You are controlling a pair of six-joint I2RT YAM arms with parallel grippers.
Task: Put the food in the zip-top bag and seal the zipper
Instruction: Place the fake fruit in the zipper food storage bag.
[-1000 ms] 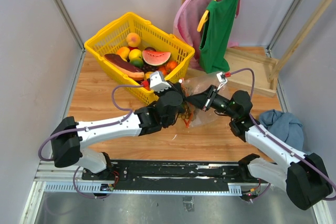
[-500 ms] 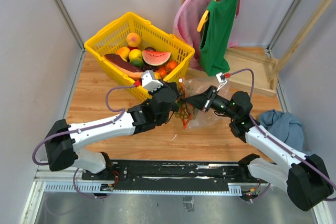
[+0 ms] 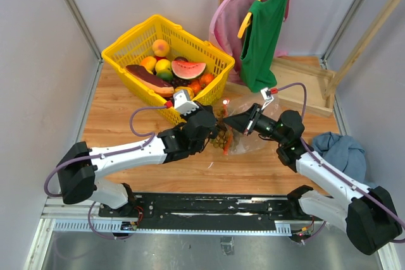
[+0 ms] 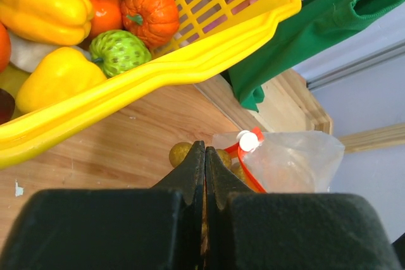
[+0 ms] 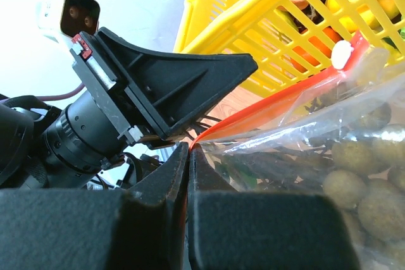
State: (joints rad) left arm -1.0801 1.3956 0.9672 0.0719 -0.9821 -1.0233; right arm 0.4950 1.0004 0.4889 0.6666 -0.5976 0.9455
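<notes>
**Tools.** The left tool is pinching down to a thin slit with a brownish sliver in it. It is gripping the grape bunch, whose olive grapes are sitting right at its tips. The right tool is clamping the zipper near the middle of the strip.

**Position.** The zip-top bag is held up over mid-worktop by the right tool with its mouth facing the left tool. The two tools are meeting almost tip to tip.

**Edges and room.**
- The yellow basket is standing just beyond the left tool.
- The wooden rack and green garment are crowding the far right.
- A blue cloth is lying near the right edge.
- Bare worktop is showing to the left.

**View differences.**
- Only the left wrist view is showing the yellow pepper and green bumpy ball inside the basket.
- Only the right wrist view is showing grapes through the plastic. I cannot tell whether they are inside the bag or behind it.
</notes>
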